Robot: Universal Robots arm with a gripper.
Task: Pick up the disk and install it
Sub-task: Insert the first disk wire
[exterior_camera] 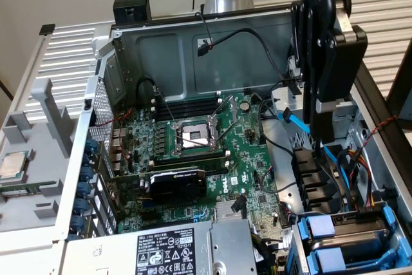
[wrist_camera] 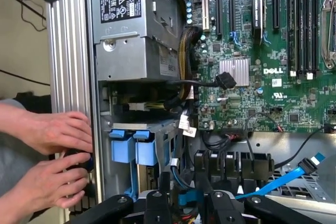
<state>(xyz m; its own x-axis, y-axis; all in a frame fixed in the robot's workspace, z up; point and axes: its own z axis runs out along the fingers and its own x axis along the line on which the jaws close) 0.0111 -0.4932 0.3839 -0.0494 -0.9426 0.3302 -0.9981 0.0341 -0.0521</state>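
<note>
- Currently, in the exterior view, the gripper [exterior_camera: 325, 130] is hovering over the open case [exterior_camera: 161, 49]; whether it is holding anything I cannot tell. The disk [exterior_camera: 353, 221] is seemingly sitting in the blue-handled bay [exterior_camera: 320, 228] at that view's lower right.
- In the wrist view, a person's hands [wrist_camera: 58, 132] are bracing the case beside that bay.
- I am judging the disk rigid, dense and knock-sensitive, so its blue carrier sides are looking like the safest hold.

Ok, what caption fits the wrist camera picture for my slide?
A person's hands at the side of an open computer, near two blue disk holders and a green circuit board.
</note>
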